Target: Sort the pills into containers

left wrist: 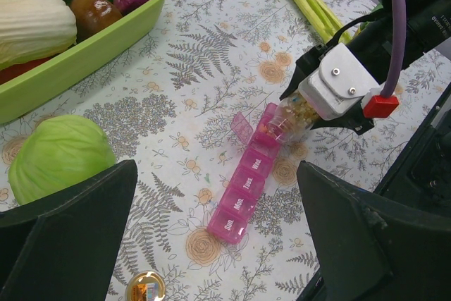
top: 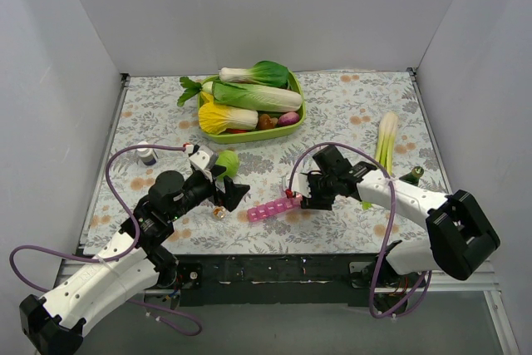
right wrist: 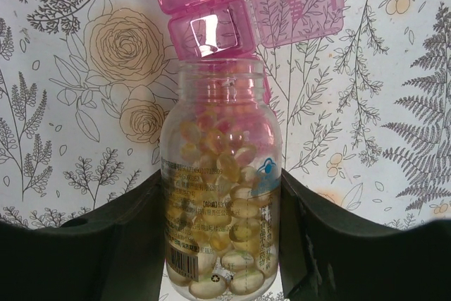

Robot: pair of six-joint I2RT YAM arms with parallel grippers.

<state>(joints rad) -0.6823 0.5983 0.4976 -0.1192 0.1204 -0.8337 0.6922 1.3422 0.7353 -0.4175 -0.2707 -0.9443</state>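
A long translucent pink pill-organiser strip (top: 270, 208) lies on the floral cloth, with day labels (left wrist: 246, 188) on its lids. One compartment (right wrist: 211, 33) has its lid (right wrist: 296, 1) flipped open. My right gripper (top: 309, 197) is shut on a clear pill bottle (right wrist: 222, 195) full of yellowish-amber pills. The bottle lies tilted with its open mouth at that open compartment, as the left wrist view also shows (left wrist: 292, 114). My left gripper (left wrist: 215, 170) is open and empty. It hovers above the strip's "Sun." end (top: 229, 193).
A round gold bottle cap (left wrist: 144, 287) lies on the cloth near the strip's left end. A green tray (top: 295, 114) of vegetables stands at the back. A green cabbage ball (left wrist: 60, 153), a leek (top: 386, 139) and a small bottle (top: 147, 155) lie around.
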